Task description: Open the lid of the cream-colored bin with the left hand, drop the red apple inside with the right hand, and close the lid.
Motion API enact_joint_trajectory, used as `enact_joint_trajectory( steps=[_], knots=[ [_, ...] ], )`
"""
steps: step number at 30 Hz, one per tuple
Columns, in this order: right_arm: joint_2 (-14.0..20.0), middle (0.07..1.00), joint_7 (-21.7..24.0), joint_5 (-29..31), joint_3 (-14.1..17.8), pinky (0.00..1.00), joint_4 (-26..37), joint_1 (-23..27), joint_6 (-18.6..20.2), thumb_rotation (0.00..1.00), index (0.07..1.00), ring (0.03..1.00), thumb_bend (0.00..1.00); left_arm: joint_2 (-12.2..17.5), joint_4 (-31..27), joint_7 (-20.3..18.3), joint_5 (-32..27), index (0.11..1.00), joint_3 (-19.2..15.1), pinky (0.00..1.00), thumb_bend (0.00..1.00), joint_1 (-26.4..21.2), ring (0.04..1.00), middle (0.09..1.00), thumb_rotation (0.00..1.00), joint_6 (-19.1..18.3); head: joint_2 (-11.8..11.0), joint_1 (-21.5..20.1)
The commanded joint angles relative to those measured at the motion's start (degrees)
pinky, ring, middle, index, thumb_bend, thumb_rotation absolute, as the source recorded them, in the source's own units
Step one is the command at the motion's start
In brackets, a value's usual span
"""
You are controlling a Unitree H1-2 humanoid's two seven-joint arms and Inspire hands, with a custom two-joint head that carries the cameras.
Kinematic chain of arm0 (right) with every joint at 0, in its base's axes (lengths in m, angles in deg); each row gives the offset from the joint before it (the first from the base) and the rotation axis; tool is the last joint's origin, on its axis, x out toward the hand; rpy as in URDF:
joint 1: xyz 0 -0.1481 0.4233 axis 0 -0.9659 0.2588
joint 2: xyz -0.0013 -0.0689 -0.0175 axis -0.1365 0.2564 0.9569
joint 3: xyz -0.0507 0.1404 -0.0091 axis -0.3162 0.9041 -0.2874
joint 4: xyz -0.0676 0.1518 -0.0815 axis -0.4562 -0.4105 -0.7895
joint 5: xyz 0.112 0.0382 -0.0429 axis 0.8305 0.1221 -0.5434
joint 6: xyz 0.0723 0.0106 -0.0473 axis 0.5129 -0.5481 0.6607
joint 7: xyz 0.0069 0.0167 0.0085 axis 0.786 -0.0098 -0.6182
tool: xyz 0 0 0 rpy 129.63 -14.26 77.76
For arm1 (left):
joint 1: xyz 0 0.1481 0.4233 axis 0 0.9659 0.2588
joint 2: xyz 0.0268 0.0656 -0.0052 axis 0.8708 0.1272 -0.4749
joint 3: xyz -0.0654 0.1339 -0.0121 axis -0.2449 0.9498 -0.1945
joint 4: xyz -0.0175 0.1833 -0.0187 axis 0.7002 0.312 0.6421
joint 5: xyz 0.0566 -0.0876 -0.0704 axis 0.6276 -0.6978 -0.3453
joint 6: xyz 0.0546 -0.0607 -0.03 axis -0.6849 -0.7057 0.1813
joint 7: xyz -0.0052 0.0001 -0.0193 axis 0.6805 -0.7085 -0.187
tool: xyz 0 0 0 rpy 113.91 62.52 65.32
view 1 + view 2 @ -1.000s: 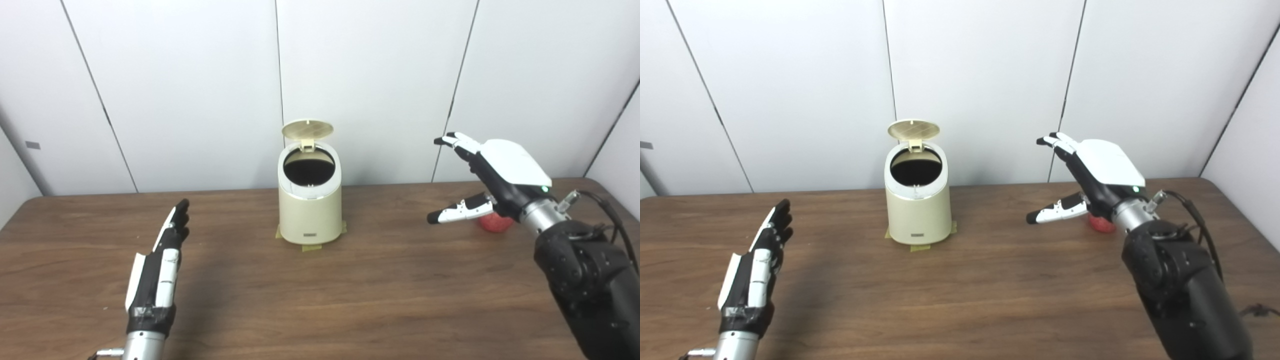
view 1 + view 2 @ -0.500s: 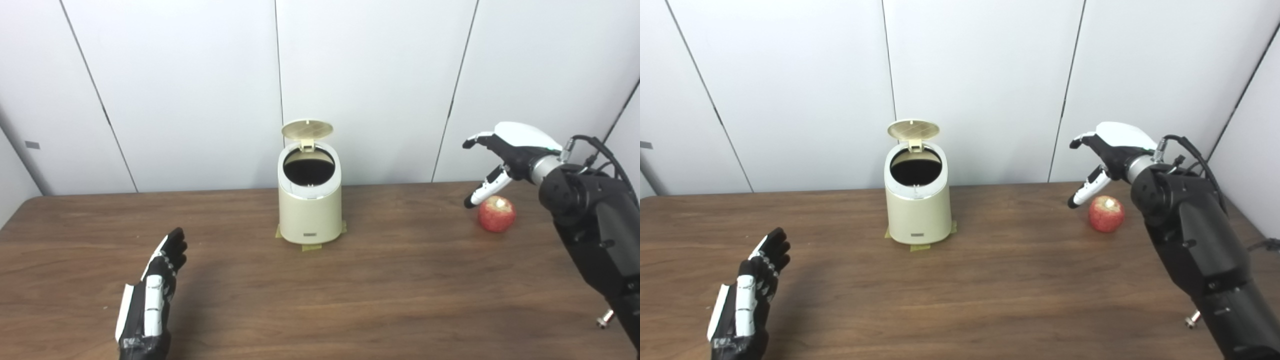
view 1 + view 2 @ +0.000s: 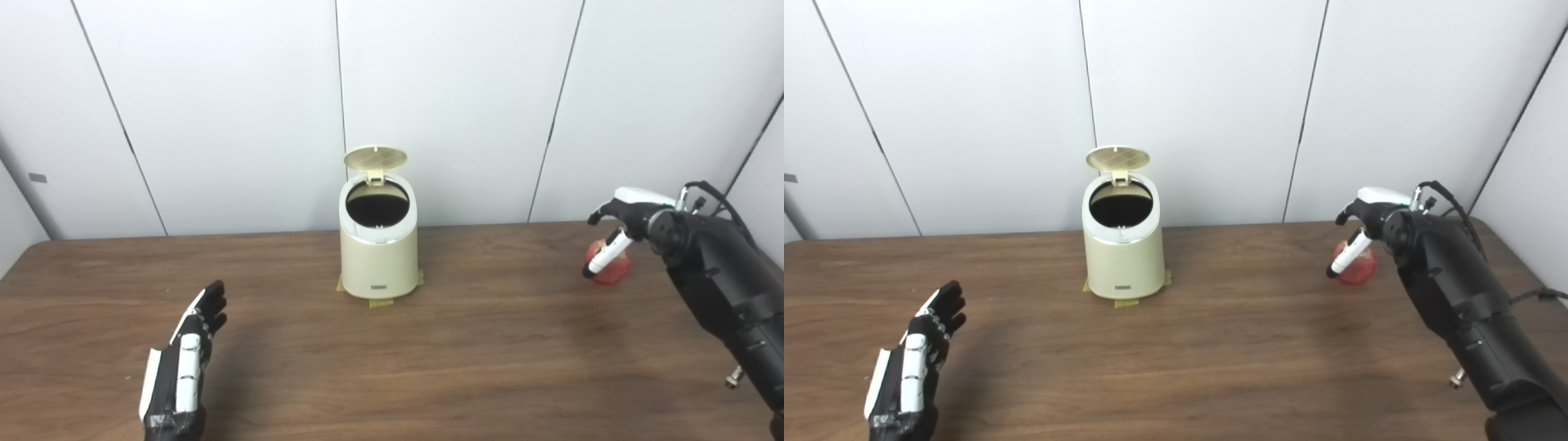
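Left robot hand [image 3: 184, 355]: nearest, low over the wooden surface [image 3: 392, 343], fingers straight and spread, holding nothing. Cream-colored bin [image 3: 380, 254]: mid-surface on tape patches, lid [image 3: 375, 157] hinged upright, dark opening exposed. Right robot hand [image 3: 615, 229]: far right, arched over the red apple [image 3: 612, 269], fingers apart, thumb hanging in front of the fruit; contact cannot be told.

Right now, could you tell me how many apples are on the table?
1: the apple sits at the table's far right, partly behind the right robot hand. No others show.
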Motion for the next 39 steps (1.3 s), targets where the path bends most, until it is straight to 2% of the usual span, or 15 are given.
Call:
enact_joint_trajectory(
  steps=[1, 3, 5, 10, 13, 17, 20, 25, 29, 31, 33, 35, 38, 39],
  knots=[
    [1.28, 0.930, -2.51, 0.46, -0.10, 0.59, -0.47, 4.11, -0.19, 0.28, 0.832, 0.817, 0.97, 0.03, -2.82, 0.07, 0.67, 0.902, 0.18, 0.95, 0.33, -1.27, 0.945, 0.939, 0.95, -0.03, 0.06, 0.00],
    [1.46, 0.909, -3.44, 0.54, -1.10, 0.59, -1.26, 3.76, -1.78, 0.30, 0.836, 0.797, 0.96, 0.13, -2.80, 0.05, 0.48, 0.901, 0.23, 0.95, 0.33, -1.33, 0.948, 0.938, 0.94, -0.09, 0.07, 0.16],
    [1.65, 0.911, -3.68, -0.02, -2.41, 0.61, -0.89, 3.22, -1.86, 0.31, 0.836, 0.816, 0.92, 0.09, -2.78, 0.12, 0.18, 0.898, 0.14, 0.94, 0.32, -1.39, 0.948, 0.936, 0.90, -0.10, 0.15, 0.35],
    [1.57, 0.877, -7.01, 0.37, -3.90, 0.61, -3.25, 2.32, -3.06, 0.28, 0.824, 0.813, 0.91, 0.15, -3.02, 0.36, 0.45, 0.898, 0.12, 0.93, 0.34, -1.46, 0.944, 0.933, 0.87, -0.61, 0.23, 0.46],
    [1.38, 0.870, -8.30, 0.43, -4.33, 0.63, -3.82, 1.60, -2.52, 0.27, 0.826, 0.806, 0.88, 0.19, -3.18, 0.28, 0.44, 0.896, 0.22, 0.95, 0.32, -1.42, 0.948, 0.936, 0.82, -1.42, 0.23, 0.46],
    [1.19, 0.869, -10.50, 1.92, -4.22, 0.67, -5.81, 1.10, -3.95, 0.26, 0.836, 0.819, 0.87, 0.21, -3.30, 0.17, 0.35, 0.902, 0.34, 0.96, 0.31, -1.32, 0.957, 0.940, 0.80, -2.18, 0.22, 0.63],
    [1.10, 0.877, -10.38, 2.45, -4.53, 0.68, -5.45, 1.07, -3.73, 0.24, 0.845, 0.826, 0.86, 0.17, -3.51, 0.30, 0.56, 0.905, 0.36, 0.96, 0.32, -1.27, 0.961, 0.944, 0.80, -2.37, 0.29, 0.54],
    [1.09, 0.887, -9.69, 1.94, -5.83, 0.66, -6.17, 1.72, -2.97, 0.26, 0.860, 0.820, 0.84, -0.12, -3.58, 0.50, 0.59, 0.900, 0.38, 0.96, 0.34, -1.26, 0.957, 0.939, 0.78, -1.93, 0.40, 0.77],
    [1.64, 0.878, -10.39, 1.70, -7.00, 0.65, -6.50, 1.78, -4.62, 0.28, 0.852, 0.839, 0.88, -0.12, -3.42, 0.51, 0.42, 0.897, 0.31, 0.96, 0.34, -1.33, 0.955, 0.936, 0.78, -1.73, 0.45, 0.91],
    [1.80, 0.829, -11.31, 1.20, -7.72, 0.65, -7.35, 1.85, -5.47, 0.25, 0.842, 0.797, 0.86, -0.15, -3.48, 0.72, 0.71, 0.892, 0.24, 0.96, 0.35, -1.32, 0.949, 0.933, 0.77, -1.70, 0.45, 0.91],
    [1.91, 0.774, -11.60, 0.96, -8.24, 0.57, -7.61, 1.92, -5.85, 0.22, 0.835, 0.710, 0.84, -0.16, -3.64, 0.85, 0.96, 0.892, 0.25, 0.95, 0.35, -1.26, 0.947, 0.931, 0.77, -1.83, 0.45, 0.91],
    [1.91, 0.759, -12.32, 1.16, -8.37, 0.56, -7.79, 1.89, -6.34, 0.20, 0.828, 0.691, 0.83, -0.13, -3.71, 0.87, 1.18, 0.891, 0.29, 0.95, 0.35, -1.22, 0.948, 0.932, 0.78, -1.87, 0.45, 0.91],
    [1.59, 0.813, -14.65, 1.05, -8.35, 0.66, -8.29, 1.74, -6.80, 0.16, 0.810, 0.786, 0.84, -0.13, -3.80, 0.81, 1.42, 0.891, 0.28, 0.95, 0.35, -1.13, 0.948, 0.931, 0.78, -1.91, 0.46, 1.02],
    [1.16, 0.819, -17.53, 1.46, -7.53, 0.68, -8.52, 1.38, -7.47, 0.16, 0.805, 0.796, 0.84, -0.09, -3.67, 0.74, 1.46, 0.891, 0.28, 0.95, 0.34, -1.16, 0.947, 0.931, 0.78, -1.64, 0.46, 1.02]
  ],
)
